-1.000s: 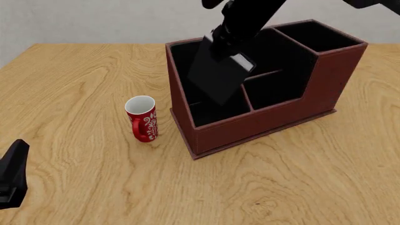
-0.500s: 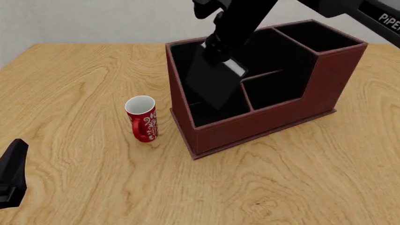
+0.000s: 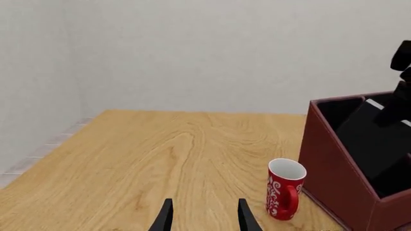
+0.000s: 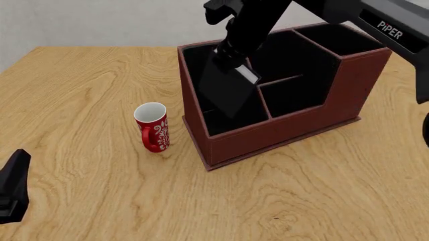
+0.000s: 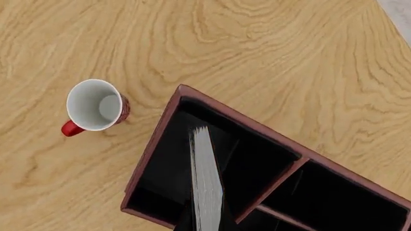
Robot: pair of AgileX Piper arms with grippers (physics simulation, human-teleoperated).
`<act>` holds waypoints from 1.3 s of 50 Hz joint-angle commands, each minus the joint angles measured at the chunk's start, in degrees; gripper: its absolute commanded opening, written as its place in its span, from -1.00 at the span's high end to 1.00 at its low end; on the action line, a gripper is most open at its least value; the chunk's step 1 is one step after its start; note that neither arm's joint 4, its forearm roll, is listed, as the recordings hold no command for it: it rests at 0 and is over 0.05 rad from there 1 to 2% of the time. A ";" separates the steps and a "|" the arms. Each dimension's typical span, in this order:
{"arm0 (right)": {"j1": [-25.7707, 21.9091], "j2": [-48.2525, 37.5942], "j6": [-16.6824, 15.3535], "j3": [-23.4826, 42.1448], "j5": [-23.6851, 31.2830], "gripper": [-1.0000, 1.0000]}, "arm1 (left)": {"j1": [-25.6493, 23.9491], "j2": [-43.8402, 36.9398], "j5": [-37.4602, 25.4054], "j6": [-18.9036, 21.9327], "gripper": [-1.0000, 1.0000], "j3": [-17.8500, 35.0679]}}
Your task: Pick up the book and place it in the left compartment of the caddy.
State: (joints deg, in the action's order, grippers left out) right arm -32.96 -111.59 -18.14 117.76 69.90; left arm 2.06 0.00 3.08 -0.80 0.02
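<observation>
The black book (image 4: 226,90) hangs tilted, white page edges (image 5: 205,187) up, with its lower corner dipping into the caddy's left compartment (image 4: 218,123). My right gripper (image 4: 232,54) is shut on the book's upper end, above the dark red-brown caddy (image 4: 282,131). In the right wrist view the book stands over the long black-lined slot of the caddy (image 5: 153,144). Whether the book touches the slot's floor is hidden. My left gripper (image 3: 204,220) is open and holds nothing, low over the table near its front left edge (image 4: 13,188), far from the caddy (image 3: 334,159).
A red mug with a white pattern (image 4: 151,126) stands upright just left of the caddy, also in the left wrist view (image 3: 284,195) and the right wrist view (image 5: 96,106). The caddy's two shorter sections (image 4: 288,90) and tall end section (image 4: 338,40) lie to the right of the book.
My right arm has carried the book a little to the left and lower, deeper into the long slot. The left arm and the mug have not moved.
</observation>
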 commanded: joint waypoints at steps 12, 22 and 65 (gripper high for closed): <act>0.54 -1.72 2.27 0.49 -0.94 1.00 | -0.29 0.00 -0.51 0.62 -1.00 0.01; 0.02 -0.51 3.33 -4.36 -4.13 1.00 | -0.31 0.00 -0.51 0.69 -1.00 -0.01; -0.40 0.36 4.75 -10.58 -9.04 1.00 | -0.63 0.00 -0.83 0.88 -1.00 0.03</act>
State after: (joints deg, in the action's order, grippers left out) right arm -33.64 -111.80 -14.12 106.55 60.90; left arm 1.57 0.00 2.30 0.02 0.04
